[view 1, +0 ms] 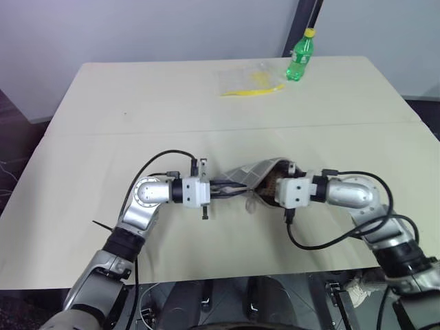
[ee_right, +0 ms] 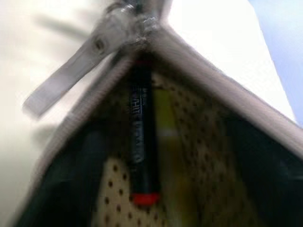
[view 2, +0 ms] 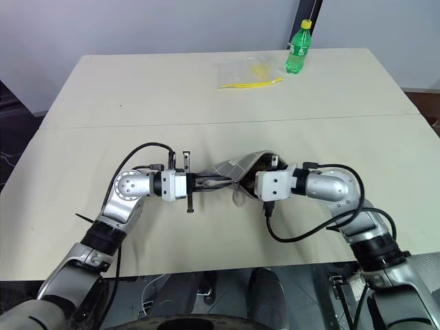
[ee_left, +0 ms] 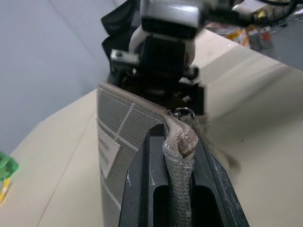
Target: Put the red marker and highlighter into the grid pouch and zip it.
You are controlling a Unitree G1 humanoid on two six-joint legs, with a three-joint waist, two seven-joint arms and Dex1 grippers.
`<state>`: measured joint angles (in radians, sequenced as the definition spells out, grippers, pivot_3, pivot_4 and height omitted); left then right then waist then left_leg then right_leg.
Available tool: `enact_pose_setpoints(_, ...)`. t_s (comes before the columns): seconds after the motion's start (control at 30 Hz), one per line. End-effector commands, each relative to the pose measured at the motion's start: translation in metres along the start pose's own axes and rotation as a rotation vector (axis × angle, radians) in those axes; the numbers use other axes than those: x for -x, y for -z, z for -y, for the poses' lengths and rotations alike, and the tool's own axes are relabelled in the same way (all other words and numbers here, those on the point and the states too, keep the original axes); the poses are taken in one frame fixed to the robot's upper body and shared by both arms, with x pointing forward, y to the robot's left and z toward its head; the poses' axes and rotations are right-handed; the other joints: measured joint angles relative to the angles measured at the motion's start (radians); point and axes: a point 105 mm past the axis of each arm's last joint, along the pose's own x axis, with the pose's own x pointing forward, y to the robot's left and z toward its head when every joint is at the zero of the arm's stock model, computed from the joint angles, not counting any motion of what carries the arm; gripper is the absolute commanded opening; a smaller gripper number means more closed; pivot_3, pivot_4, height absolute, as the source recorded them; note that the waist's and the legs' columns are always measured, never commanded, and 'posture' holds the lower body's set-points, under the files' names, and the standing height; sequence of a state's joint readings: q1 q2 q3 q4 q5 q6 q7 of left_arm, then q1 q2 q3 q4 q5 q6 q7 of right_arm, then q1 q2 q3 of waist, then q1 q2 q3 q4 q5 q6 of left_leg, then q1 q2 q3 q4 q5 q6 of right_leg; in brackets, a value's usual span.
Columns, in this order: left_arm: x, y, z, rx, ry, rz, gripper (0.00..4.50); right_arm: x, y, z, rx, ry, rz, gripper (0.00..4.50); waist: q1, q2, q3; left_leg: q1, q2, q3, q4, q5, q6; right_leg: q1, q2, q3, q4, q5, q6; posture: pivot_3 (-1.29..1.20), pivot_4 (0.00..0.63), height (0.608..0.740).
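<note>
The grey grid pouch [view 1: 253, 173] is held just above the table between my two hands, its mouth gaping toward the right one. My left gripper [ee_left: 182, 142] is shut on the pouch's bunched fabric edge near the zipper end. My right gripper [view 1: 270, 183] sits at the open mouth, and its fingers look spread wide on either side in the right wrist view. Inside the pouch lie the red marker [ee_right: 141, 142], showing its black middle and a red band, and the yellow highlighter [ee_right: 165, 123] beside it. The zipper pull [ee_right: 61, 80] hangs loose at the mouth's corner.
A green bottle [view 1: 300, 56] with a yellow cap stands at the table's far right. Next to it lies a clear plastic bag [view 1: 251, 81] with a yellow strip inside. The beige table [view 1: 137, 137] stretches wide around both arms.
</note>
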<state>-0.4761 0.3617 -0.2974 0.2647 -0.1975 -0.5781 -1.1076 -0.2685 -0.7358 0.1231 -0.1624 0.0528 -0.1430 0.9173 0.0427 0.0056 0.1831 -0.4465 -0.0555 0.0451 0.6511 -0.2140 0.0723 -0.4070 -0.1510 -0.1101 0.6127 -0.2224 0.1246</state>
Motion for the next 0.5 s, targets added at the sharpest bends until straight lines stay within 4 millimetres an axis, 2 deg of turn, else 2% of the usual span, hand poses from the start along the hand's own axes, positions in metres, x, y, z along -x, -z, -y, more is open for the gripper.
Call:
enact_pose_setpoints(0.03, 0.003, -0.001, -0.001, -0.026, -0.030, 0.001, 0.00, 0.024, -0.033, 0.018, -0.157, 0.103, 0.119, 3.90, -0.002, 0.000, 0.000, 0.000, 0.000, 0.000, 0.000, 0.000, 0.000, 0.000, 0.000, 0.000, 0.000, 0.000, 0.000, 0.00, 0.150, 0.740)
enact_pose_setpoints(0.2, 0.001, 0.003, 0.002, -0.027, -0.032, -0.007, 0.00, 0.041, -0.043, 0.010, -0.362, 0.091, 0.129, 3.90, -0.002, 0.000, 0.000, 0.001, 0.001, 0.000, -0.001, 0.000, 0.000, 0.000, -0.001, 0.001, 0.000, 0.000, 0.000, 0.00, 0.150, 0.740)
enact_pose_setpoints(0.3, -0.002, 0.009, 0.002, -0.093, -0.004, -0.053, 0.00, 0.050, -0.045, 0.011, -0.568, 0.112, 0.159, 3.90, -0.001, 0.000, 0.000, 0.001, 0.001, 0.000, -0.001, 0.000, 0.000, 0.000, -0.001, 0.002, 0.000, 0.000, 0.000, 0.00, 0.150, 0.740)
enact_pose_setpoints(0.5, -0.010, 0.014, -0.006, -0.114, -0.040, -0.065, 0.00, 0.047, -0.028, -0.043, -0.957, -0.023, 0.010, 3.90, 0.001, -0.001, 0.000, 0.000, 0.001, 0.000, -0.002, -0.001, 0.000, 0.001, -0.002, 0.002, -0.003, 0.000, 0.000, 0.00, 0.150, 0.740)
